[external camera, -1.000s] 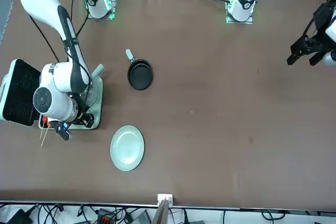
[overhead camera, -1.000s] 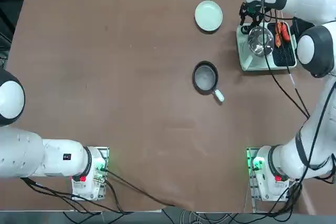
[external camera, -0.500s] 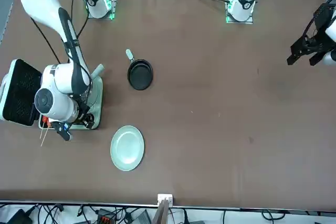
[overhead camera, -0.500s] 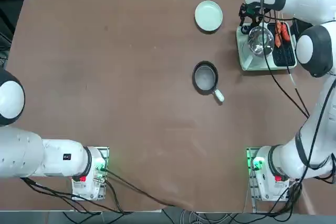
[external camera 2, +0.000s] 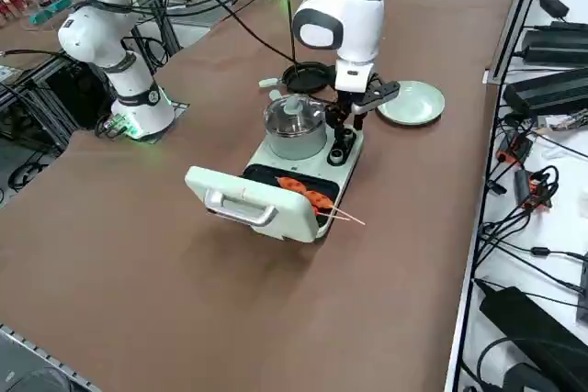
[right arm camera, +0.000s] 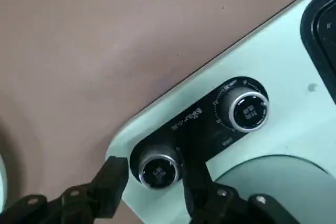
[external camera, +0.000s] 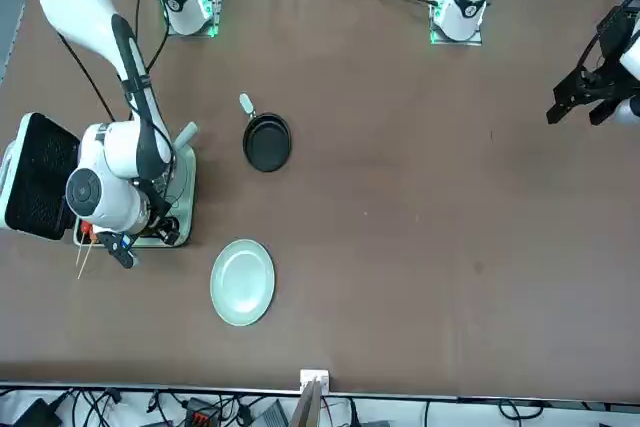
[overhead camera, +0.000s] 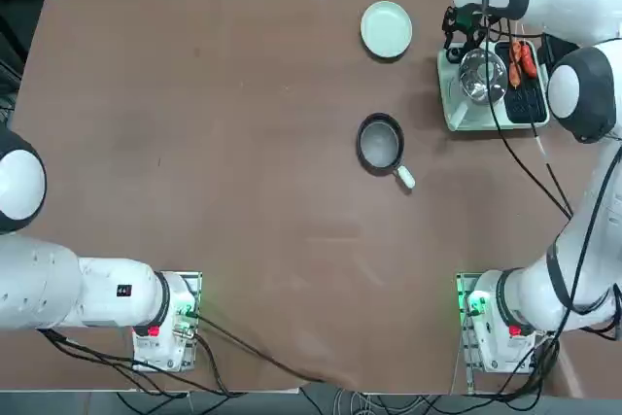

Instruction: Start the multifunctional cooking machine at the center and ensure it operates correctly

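Right gripper (right arm camera: 156,164): poised low at the control panel (right arm camera: 179,125), fingers apart, astride one knob (right arm camera: 159,173), gap visible on one side. Second knob (right arm camera: 248,110): just beside, outside the fingers. Multifunctional cooking machine (overhead camera: 454,116): at the table's far right, lid (external camera 2: 246,197) swung open, pot (external camera 2: 296,128) aboard, skewers (external camera 2: 342,216) jutting past its edge. Plate (overhead camera: 386,29) and frying pan (overhead camera: 380,145): near, both apart from the machine, brown tabletop (overhead camera: 243,162) between.

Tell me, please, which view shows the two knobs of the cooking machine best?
The right wrist view: both knobs face it. The right side view shows them small; in the top and front views, the arm hides them.
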